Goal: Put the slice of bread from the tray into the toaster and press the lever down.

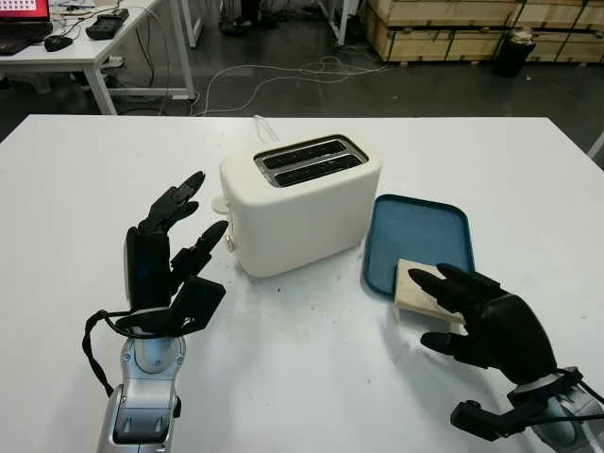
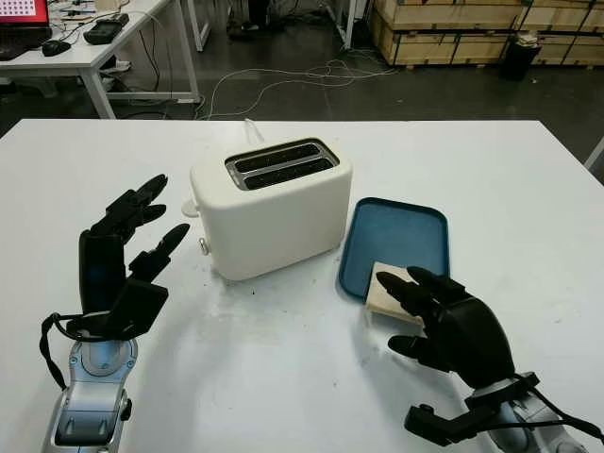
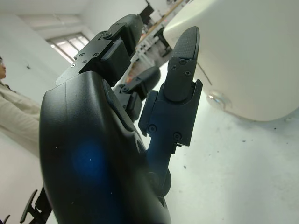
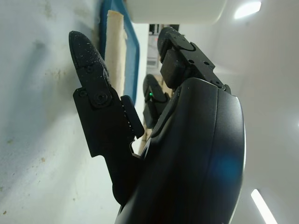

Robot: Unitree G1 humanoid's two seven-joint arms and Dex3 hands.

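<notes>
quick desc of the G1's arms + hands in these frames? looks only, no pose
Both hands, left hand and right hand, are glossy black three-finger units with segmented fingers and visible screw heads. The left forearm is silver-grey metal, with a black cable looping at the wrist. A black cable also runs by the right wrist.

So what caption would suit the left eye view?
Right hand reaching over bread slice on blue tray; left hand open beside toaster.
</notes>
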